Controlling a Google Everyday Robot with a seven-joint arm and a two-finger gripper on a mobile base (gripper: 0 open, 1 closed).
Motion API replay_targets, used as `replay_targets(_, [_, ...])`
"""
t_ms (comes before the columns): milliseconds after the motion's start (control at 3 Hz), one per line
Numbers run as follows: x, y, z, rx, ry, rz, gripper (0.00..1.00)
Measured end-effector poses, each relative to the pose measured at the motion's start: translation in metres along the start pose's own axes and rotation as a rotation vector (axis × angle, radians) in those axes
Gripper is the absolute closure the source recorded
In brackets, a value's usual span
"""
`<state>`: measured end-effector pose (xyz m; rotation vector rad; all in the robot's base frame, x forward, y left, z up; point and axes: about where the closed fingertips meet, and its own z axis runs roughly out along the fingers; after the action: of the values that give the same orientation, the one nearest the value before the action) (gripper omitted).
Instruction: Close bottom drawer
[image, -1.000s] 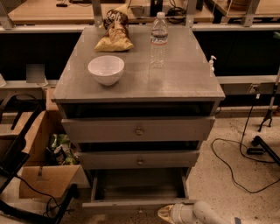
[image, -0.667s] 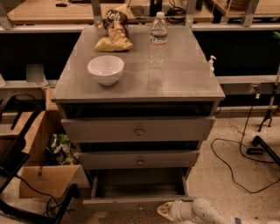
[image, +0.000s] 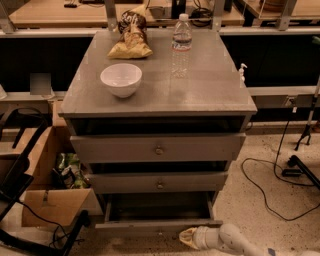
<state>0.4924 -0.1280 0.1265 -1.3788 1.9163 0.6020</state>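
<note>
Low by the floor, pincer (image: 191, 238) sits just outside the pulled-out bottom drawer (image: 150, 226), near its right end (front panel runs left-right); closed.

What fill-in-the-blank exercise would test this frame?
The bottom drawer stands ____.
The gripper hangs low before its front panel, near the ____.
On the cabinet top, the white ____ sits beside the water bottle.
The water bottle stands ____.
Missing: open; floor; bowl; upright.

Lab: workbenches (image: 60, 15), cables (image: 243, 172), tool (image: 189, 238) low over floor (image: 235, 210)
</note>
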Motion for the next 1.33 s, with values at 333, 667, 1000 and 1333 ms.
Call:
replay_targets(333, [0.002,0.008,0.002,-0.008,0.002,0.012,1.0])
replay_targets(667, [0.009,0.022,-0.011,0.001,0.045,0.033,1.0])
replay_targets(1000, [0.004,0.024,-0.014,0.001,0.054,0.021,1.0])
replay_targets(1333, [0.004,0.024,-0.015,0.002,0.054,0.02,1.0])
